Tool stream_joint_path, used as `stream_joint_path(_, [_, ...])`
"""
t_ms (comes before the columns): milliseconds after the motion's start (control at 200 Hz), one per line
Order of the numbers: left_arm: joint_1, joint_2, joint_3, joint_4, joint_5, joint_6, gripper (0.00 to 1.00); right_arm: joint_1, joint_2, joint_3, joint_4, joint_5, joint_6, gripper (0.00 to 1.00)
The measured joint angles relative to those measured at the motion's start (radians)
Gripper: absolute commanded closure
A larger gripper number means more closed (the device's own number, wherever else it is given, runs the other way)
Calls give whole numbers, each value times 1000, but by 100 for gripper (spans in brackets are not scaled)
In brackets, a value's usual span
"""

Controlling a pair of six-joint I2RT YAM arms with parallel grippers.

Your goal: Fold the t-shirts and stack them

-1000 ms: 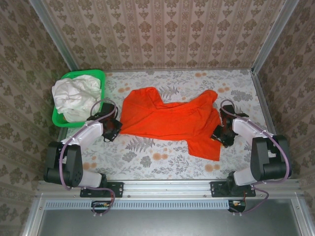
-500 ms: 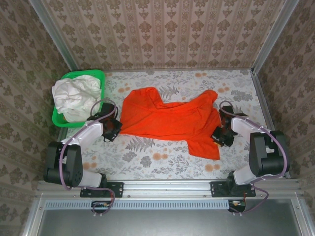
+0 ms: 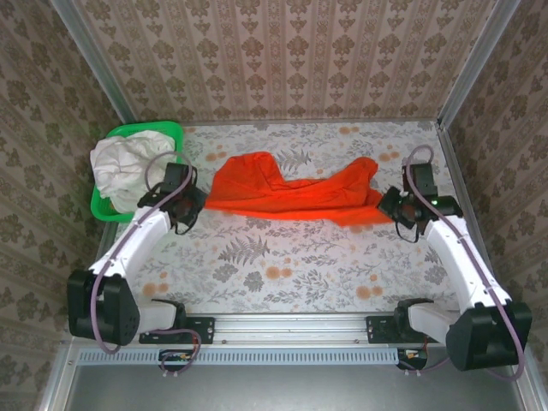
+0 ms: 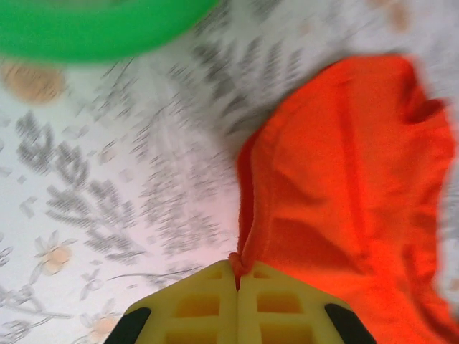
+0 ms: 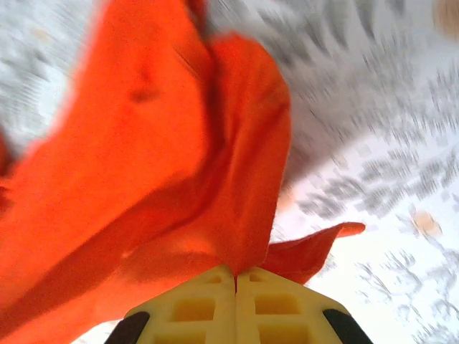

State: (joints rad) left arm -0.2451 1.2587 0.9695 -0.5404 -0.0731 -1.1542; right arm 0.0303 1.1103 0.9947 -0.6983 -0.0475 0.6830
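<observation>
Status: my left gripper (image 4: 238,276) is closed tight on a thin pinch at the left edge of the orange-red t-shirt (image 3: 291,195); my right gripper (image 5: 235,278) is likewise clamped on cloth at the right end; in both wrist views the jaws meet with fabric coming out of the seam between them. The shirt spans the two as a bunched band across the far half of the table (image 3: 282,265); I cannot tell whether its middle rests on the surface. The white t-shirt (image 3: 128,167) lies crumpled in the green basket (image 3: 167,130) at the far left corner.

Risks, as I judge them:
- both grips look shallow, so any extra tension between the arms could pull an edge free;
- the cloth is gathered rather than flat, so laying it down now would trap folds and spoil the crease;
- uneven arm travel would skew the shirt;
- the left arm works near the basket and could nudge it.
</observation>
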Motion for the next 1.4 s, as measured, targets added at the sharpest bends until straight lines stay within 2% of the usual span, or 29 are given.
stream_joint_path(410, [5, -124, 422, -6, -123, 166, 100, 0, -71, 499, 79, 14, -87, 100])
stream_joint_path(835, [4, -138, 739, -14, -114, 232, 100, 0, -66, 831, 93, -43, -129, 100])
stream_joint_path(1100, [4, -8, 801, -6, -95, 235, 100, 0, 57, 869, 119, -47, -183, 100])
stream_joint_path(1400, [18, 325, 858, 23, -55, 235, 100, 0, 424, 916, 197, -64, -239, 100])
